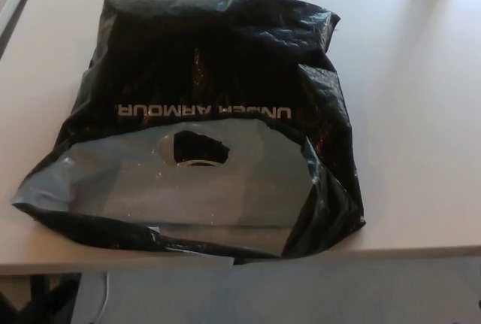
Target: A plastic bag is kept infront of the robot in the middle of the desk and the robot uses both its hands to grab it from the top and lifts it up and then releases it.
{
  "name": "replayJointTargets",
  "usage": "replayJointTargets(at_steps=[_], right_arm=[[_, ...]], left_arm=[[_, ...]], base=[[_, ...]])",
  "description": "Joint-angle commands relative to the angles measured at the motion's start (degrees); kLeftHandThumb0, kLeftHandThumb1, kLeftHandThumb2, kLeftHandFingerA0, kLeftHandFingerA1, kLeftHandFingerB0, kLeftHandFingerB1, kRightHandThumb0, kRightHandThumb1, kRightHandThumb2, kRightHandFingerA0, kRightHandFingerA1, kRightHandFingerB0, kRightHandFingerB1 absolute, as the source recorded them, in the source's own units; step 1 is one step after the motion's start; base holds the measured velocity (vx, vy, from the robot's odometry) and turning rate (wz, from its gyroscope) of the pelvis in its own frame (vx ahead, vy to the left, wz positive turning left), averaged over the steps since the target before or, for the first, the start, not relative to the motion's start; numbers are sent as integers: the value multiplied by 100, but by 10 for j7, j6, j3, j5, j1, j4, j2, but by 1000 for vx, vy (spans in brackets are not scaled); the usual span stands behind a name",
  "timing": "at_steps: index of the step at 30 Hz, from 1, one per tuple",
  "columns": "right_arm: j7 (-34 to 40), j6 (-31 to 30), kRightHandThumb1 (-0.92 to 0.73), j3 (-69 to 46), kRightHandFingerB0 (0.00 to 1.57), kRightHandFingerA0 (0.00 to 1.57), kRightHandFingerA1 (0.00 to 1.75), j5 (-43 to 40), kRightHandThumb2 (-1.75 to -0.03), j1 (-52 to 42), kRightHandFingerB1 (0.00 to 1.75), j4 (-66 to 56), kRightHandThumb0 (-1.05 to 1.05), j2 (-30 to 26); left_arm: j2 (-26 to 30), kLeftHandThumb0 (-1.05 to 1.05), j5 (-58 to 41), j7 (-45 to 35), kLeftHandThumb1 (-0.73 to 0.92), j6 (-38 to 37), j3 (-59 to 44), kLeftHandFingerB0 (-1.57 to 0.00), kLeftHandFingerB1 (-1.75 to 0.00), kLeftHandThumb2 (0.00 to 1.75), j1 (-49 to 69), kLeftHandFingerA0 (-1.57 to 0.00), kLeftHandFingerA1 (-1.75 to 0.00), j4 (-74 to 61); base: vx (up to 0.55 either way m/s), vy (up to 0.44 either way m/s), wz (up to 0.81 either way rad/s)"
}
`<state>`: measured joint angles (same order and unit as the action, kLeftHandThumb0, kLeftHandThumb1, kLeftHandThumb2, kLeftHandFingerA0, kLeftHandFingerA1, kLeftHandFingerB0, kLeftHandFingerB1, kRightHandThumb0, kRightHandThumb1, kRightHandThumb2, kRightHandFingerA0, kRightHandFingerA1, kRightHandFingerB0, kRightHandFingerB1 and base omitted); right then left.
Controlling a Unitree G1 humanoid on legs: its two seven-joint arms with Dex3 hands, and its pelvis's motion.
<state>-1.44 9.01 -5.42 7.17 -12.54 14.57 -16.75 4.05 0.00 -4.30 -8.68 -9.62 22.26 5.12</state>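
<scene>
From my head camera, the crumpled black plastic bag with white upside-down lettering [218, 113] lies flat on the pale beige desk [421, 113], at the front of it. The bag's mouth faces me, gaping open to show a grey inner lining, and its near edge reaches the desk's front edge. A die-cut handle hole [199, 149] sits just behind the open mouth, under the lettering.

I cannot make out either of my hands here, so I cannot say whether their fingers are apart or closed; the lift has not begun.

The risks, as I judge them: the film looks thin and slick, so I could pinch only one layer and the bag would slip free. Pressing down near the mouth could push the bag off the desk's front edge.
</scene>
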Motion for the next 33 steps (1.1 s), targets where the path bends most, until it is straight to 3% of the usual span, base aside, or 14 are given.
replayJointTargets(at_steps=[1,4,5,9,10,14,15,17,21,22,24,26,27,33], right_arm=[[-7,99,-48,-42,24,46,35,-26,-56,-12,29,-94,-61,-23],[15,138,-49,-52,34,53,37,-24,-56,-9,32,-88,-58,-5],[21,159,-43,-56,34,50,48,-26,-74,-10,43,-84,-61,2],[34,223,-42,-67,39,50,47,-30,-74,-20,44,-78,-61,24],[36,231,-50,-69,45,54,38,-27,-56,-22,35,-81,-58,26],[44,260,-45,-76,32,55,51,-8,-78,-40,43,-102,-66,25],[47,262,-45,-78,32,56,51,-7,-78,-43,43,-107,-65,27],[54,269,-45,-83,33,53,50,0,-78,-45,43,-111,-64,30],[65,295,-45,-91,33,49,48,12,-75,-40,42,-105,-61,30],[66,300,-52,-90,38,54,37,16,-57,-38,33,-103,-55,29],[76,319,-44,-93,35,47,47,29,-74,-29,42,-95,-58,30],[93,355,-51,-98,50,63,40,59,-56,-18,36,-79,-49,20],[108,356,-44,-99,44,58,50,78,-74,-16,45,-80,-57,24],[141,358,-51,-95,46,52,37,138,-56,-9,35,-88,-52,27]], left_arm=[[-27,-52,-63,20,74,-60,-51,-30,-31,63,38,-48,-36,-132],[-34,-51,-65,11,74,-71,-55,-31,-31,63,36,-48,-36,-137],[-38,-48,-64,10,75,-86,-55,-32,-31,63,37,-48,-36,-136],[-48,-45,-64,4,75,-136,-58,-33,-31,63,56,-48,-35,-145],[-53,-43,-70,3,73,-155,-60,-35,-32,62,52,-49,-36,-146],[-86,-39,-82,26,72,-237,-74,-34,-31,62,41,-48,-35,-179],[-86,-44,-60,39,66,-255,-83,-17,-36,77,38,-29,-40,-180],[-83,-37,-23,57,79,-285,-100,-14,-27,65,31,-30,-32,-181],[-59,-41,-7,69,69,-272,-134,-16,-34,73,15,-21,-36,-183],[-57,-41,10,84,71,-271,-146,-18,-35,72,7,-22,-35,-180],[-57,-36,-13,79,72,-272,-154,-20,-35,70,-11,-23,-35,-172],[-49,-37,-9,81,73,-263,-163,-24,-35,70,-25,-26,-35,-167],[-43,-37,-18,77,72,-263,-166,-24,-36,70,-36,-26,-35,-160],[-11,-36,-3,84,67,-263,-185,-26,-37,69,-88,-28,-37,-109]], base=[[0,0,0],[0,0,0],[0,0,0],[0,0,0],[0,0,0],[0,0,0],[0,0,0],[0,0,0],[0,0,0],[0,0,0],[0,0,0],[0,0,0],[0,0,0],[0,0,0]])
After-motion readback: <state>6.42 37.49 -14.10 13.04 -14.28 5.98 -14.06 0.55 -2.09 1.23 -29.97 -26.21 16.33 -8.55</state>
